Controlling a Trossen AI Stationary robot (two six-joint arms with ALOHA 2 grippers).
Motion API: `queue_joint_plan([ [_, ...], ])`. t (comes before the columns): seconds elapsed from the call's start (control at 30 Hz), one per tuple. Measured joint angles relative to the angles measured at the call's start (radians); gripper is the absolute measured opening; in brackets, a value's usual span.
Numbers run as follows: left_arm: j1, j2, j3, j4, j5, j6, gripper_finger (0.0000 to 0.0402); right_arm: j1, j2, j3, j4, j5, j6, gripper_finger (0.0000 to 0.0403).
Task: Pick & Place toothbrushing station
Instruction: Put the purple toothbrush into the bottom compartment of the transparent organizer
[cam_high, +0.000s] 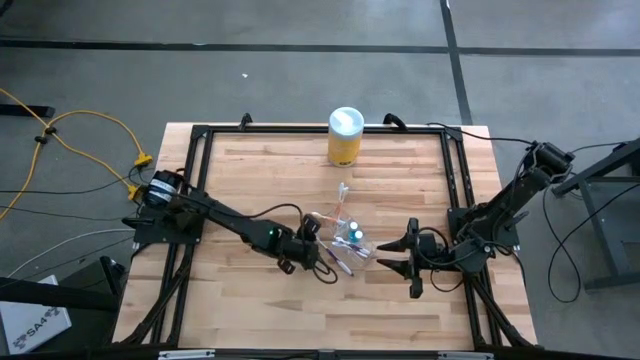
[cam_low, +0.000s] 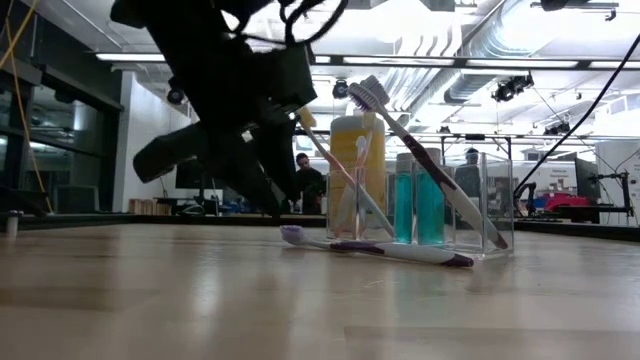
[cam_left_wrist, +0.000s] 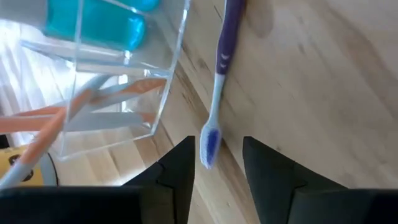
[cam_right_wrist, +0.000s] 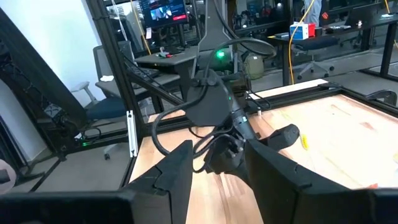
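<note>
1. Nearest in the low view: purple toothbrush (cam_low: 375, 248) flat on the wooden surface (cam_low: 320, 300), just in front of the clear cup (cam_low: 420, 205).
2. Inside the cup: two blue tubes (cam_low: 420, 205) upright, orange toothbrush (cam_low: 335, 170) and pink toothbrush (cam_low: 430, 165) leaning out over the rim.
3. From above: same cluster near the middle of the surface, clear cup (cam_high: 352, 238) between the two arms, yellow canister (cam_high: 345, 137) well apart at the far edge.
4. Left gripper (cam_high: 300, 250) low, just beside the cup; fingers (cam_left_wrist: 177, 171) apart and empty in the left wrist view, bristle end of the purple toothbrush (cam_left_wrist: 211, 140) sitting in the gap between them, not clamped.
5. Right gripper (cam_high: 410, 262) waiting on the other side of the cup, fingers (cam_right_wrist: 177, 171) part open, holding nothing.
6. Step in hand, as a judgement: lining up on the loose purple toothbrush, the one piece of the set not yet in the cup.
7. Next move likely calls for: lowering until the fingers straddle the thin handle, closing firmly near the head, lifting clear, tilting upright, then dropping it into the cup without knocking the leaning brushes.
8. Risk: thin handle flat on the surface, easy to slide or roll away on closing; cup close enough to be nudged.
</note>
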Motion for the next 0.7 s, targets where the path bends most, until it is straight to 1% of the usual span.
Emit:
queue_joint_plan([
  [0.33, -0.003, 0.021, 0.000, 0.059, 0.017, 0.022, 0.0129, 0.000, 0.000, 0.000, 0.000, -0.008, 0.002, 0.0138],
  [0.43, -0.021, 0.021, 0.000, 0.061, -0.004, 0.013, 0.0129, 0.000, 0.000, 0.000, -0.001, -0.008, 0.003, 0.0138],
  [0.5, -0.043, 0.021, 0.000, 0.060, -0.072, 0.000, 0.0129, 0.000, 0.000, 0.000, -0.001, -0.008, 0.003, 0.0138],
  [0.6, -0.081, 0.021, 0.000, 0.055, -0.213, -0.019, 0.0129, 0.000, 0.000, 0.000, -0.003, -0.008, 0.003, 0.0138],
  [0.63, -0.093, 0.021, 0.000, 0.057, -0.241, -0.014, 0.0129, 0.000, 0.000, 0.000, -0.003, -0.008, 0.003, 0.0138],
  [0.7, -0.114, 0.021, 0.000, 0.069, -0.254, 0.003, 0.0129, 0.000, 0.000, 0.000, -0.004, -0.008, 0.002, 0.0138],
])
